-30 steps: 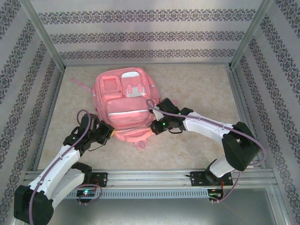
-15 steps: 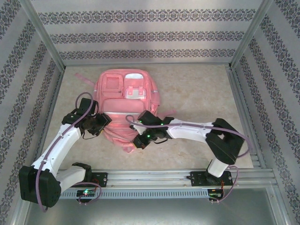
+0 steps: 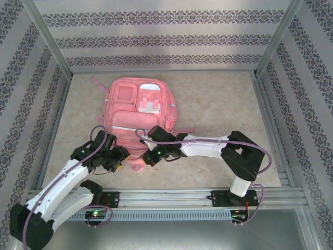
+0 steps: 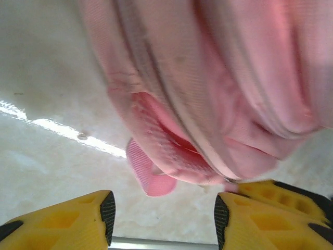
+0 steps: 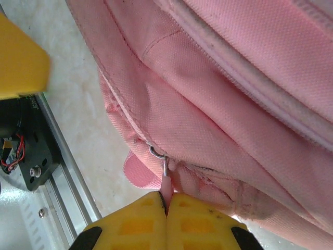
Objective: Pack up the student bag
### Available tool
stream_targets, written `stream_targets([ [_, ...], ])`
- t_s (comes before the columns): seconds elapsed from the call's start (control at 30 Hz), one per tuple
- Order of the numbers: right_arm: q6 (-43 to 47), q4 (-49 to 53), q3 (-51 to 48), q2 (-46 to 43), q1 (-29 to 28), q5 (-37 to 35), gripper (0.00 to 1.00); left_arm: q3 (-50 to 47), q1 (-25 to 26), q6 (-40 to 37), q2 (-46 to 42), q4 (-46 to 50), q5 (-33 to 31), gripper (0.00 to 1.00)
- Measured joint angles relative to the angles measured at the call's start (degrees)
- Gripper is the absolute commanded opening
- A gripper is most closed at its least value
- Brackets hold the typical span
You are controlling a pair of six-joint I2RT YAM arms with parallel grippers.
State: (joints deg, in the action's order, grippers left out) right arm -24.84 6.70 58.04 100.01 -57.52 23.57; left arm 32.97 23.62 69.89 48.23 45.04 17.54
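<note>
The student bag [image 3: 138, 112], a big pink backpack, lies flat on the table with its pockets facing up. At the bag's near end my right gripper [image 3: 147, 158] is shut on a pink zipper pull [image 5: 166, 185] that hangs from a small metal ring [image 5: 158, 155]. My left gripper [image 3: 120, 156] stands open just left of it by the bag's near-left corner, with bare table between its yellow fingers [image 4: 78, 216]. The bag's pink fabric [image 4: 218, 78] and a pink webbing loop [image 4: 151, 179] lie just ahead of the left gripper [image 4: 164, 211]. In the right wrist view the right gripper [image 5: 166, 200] pinches the pull.
An aluminium rail [image 3: 166, 198] runs along the near table edge, close under both grippers, and also appears as the rail [image 5: 62, 172] in the right wrist view. Patterned walls and metal posts enclose the table. A pink strap [image 3: 96, 82] trails off the bag's far-left corner.
My left gripper has opened and come back toward the near-left corner of the bag. My right gripper, still shut, has slid left along the bag's near end. The bag has shifted slightly.
</note>
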Motion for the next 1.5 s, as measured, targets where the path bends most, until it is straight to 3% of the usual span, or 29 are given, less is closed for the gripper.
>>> stream_targets([
  [0.4,-2.0,-3.1,-1.7,0.0,0.0,-0.1,0.00,-0.5,0.4,2.6,7.2,-14.3,-2.2,0.49],
  [0.63,-0.7,4.5,1.9,0.0,-0.5,-3.7,0.00,-1.7,-0.2,1.7,12.9,-17.5,-3.6,0.06],
  [0.7,-0.3,8.4,4.0,0.0,-0.5,-5.7,0.00,-2.4,-0.8,1.3,13.4,-18.5,-3.1,0.00],
  [1.0,0.8,22.3,9.9,-0.2,0.0,-13.7,0.00,-2.5,-4.9,-1.2,11.7,-18.8,0.8,0.00],
  [1.27,0.6,22.6,7.3,-4.6,3.7,-9.1,0.00,-2.2,-7.3,-2.9,10.2,-18.5,3.8,0.00],
  [1.5,0.6,23.3,7.5,-4.7,4.4,-9.7,0.00,0.7,-7.3,-4.4,8.6,-14.3,4.1,0.00],
])
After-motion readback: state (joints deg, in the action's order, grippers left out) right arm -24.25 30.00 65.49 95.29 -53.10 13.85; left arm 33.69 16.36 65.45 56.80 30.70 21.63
